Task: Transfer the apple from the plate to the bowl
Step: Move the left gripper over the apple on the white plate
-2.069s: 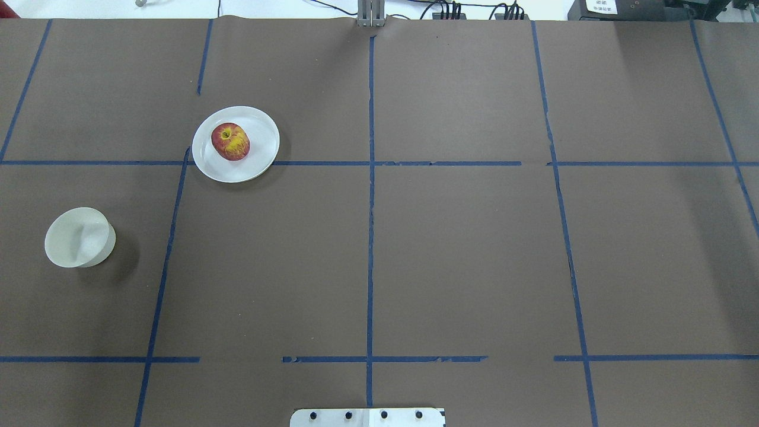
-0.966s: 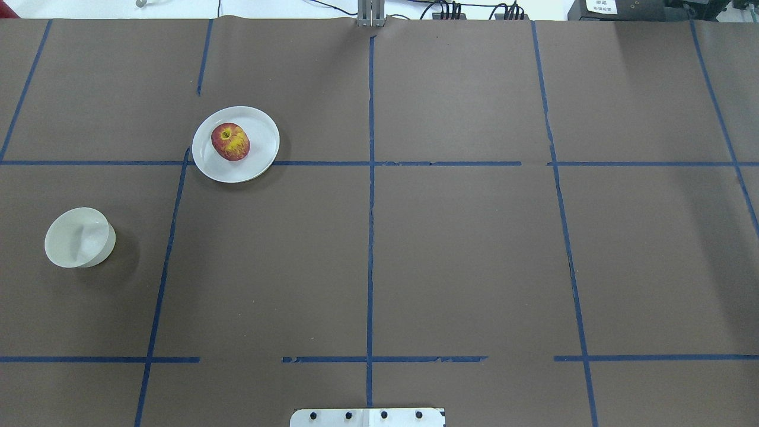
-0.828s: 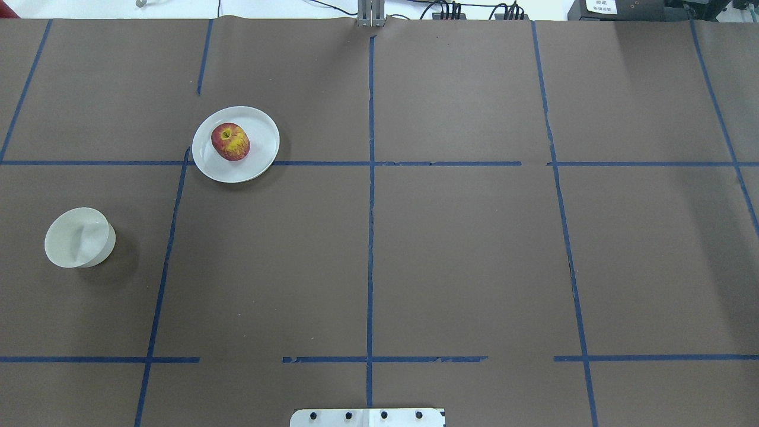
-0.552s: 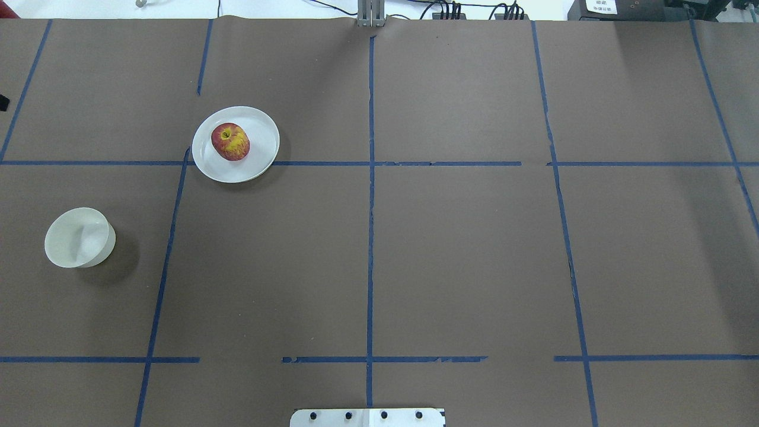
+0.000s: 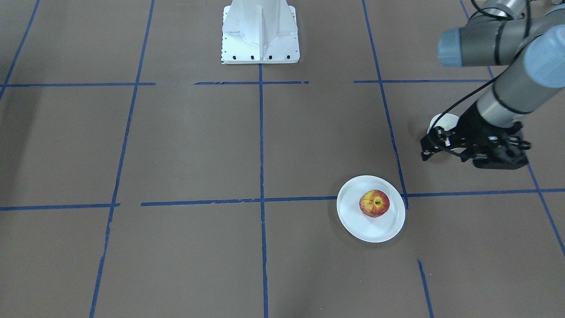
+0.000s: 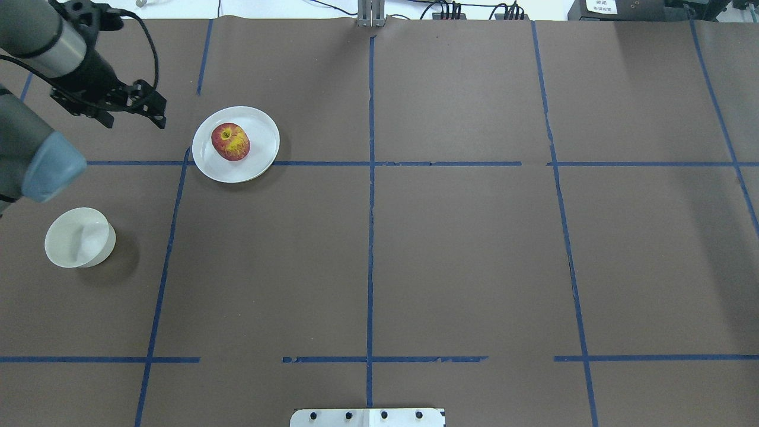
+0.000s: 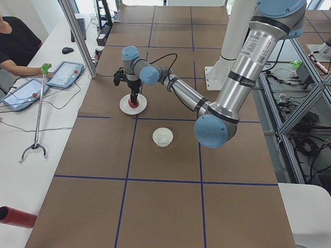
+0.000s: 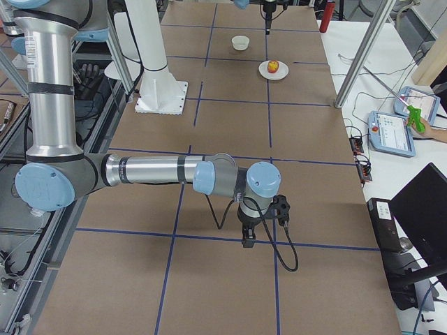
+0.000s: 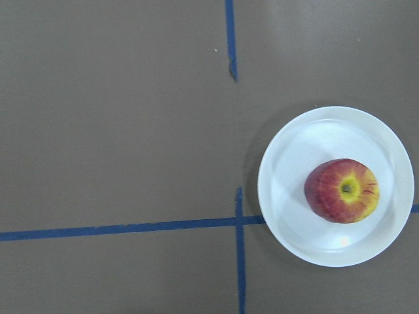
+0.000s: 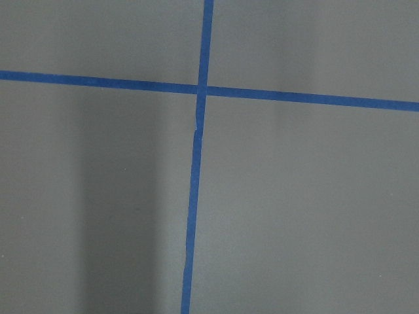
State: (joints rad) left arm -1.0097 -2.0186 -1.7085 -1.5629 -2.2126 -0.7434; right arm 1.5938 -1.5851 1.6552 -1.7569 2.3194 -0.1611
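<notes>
Red-yellow apple [image 6: 230, 141] is sitting on the plate [image 6: 261, 131], well apart from the bowl [image 6: 80, 238]. Left jaws are hovering apart beside the plate, seemingly reaching; next they are needing centring over the apple, then lowering.

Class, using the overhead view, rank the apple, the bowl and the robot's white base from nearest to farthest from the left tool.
1. apple, on the plate, just right of the left tool.
2. bowl, toward the robot, near the view's left edge.
3. white base, at the bottom edge, mid-table.
</notes>
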